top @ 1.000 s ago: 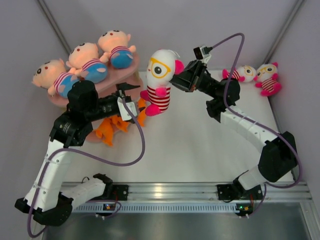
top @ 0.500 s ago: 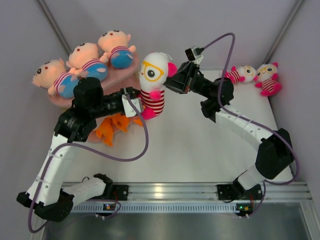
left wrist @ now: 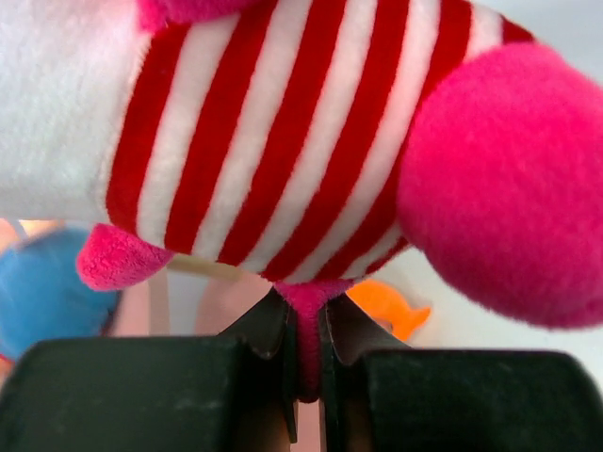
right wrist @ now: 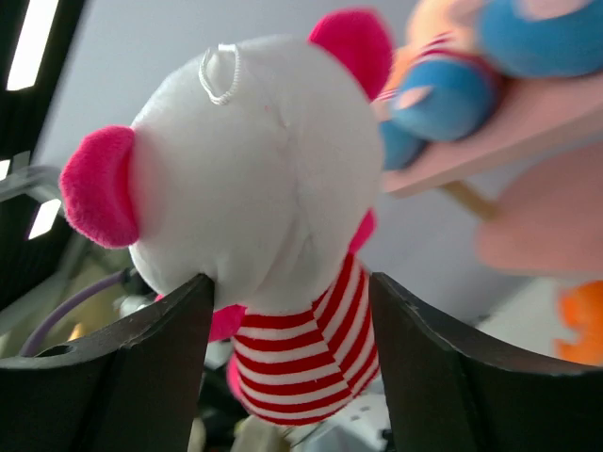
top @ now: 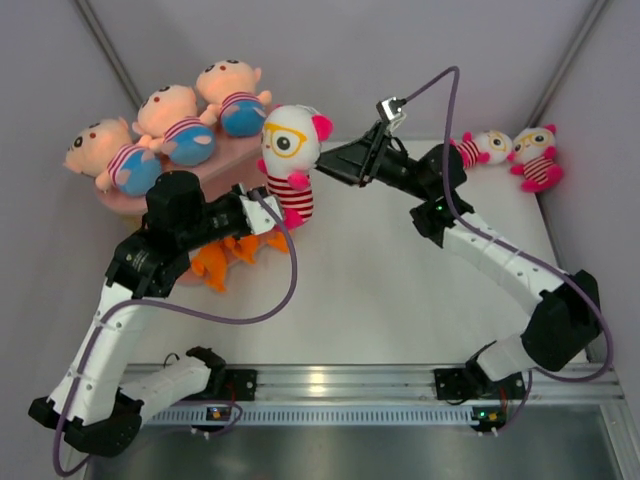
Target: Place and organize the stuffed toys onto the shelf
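A white stuffed toy [top: 290, 150] with yellow glasses, pink ears and a red-striped body hangs upright just right of the pink shelf [top: 228, 160]. My left gripper [top: 273, 218] is shut on a pink tab [left wrist: 308, 330] under its striped body [left wrist: 273, 141]. My right gripper [top: 327, 161] stands open behind its head [right wrist: 259, 169], with fingers [right wrist: 141, 377] on either side of the body and small gaps showing. Three boy toys [top: 172, 122] lie along the shelf's top board. Two more white toys [top: 482, 148] [top: 538, 156] sit at the back right.
Orange plush animals [top: 225, 255] lie on the shelf's lower board, one [left wrist: 391, 315] showing below the held toy. White enclosure walls close in at the back and sides. The left arm's purple cable loops over the table's middle.
The white toy has moved left toward the shelf. My left gripper closed on its pink bottom tab, and my right gripper opened and let go of its head.
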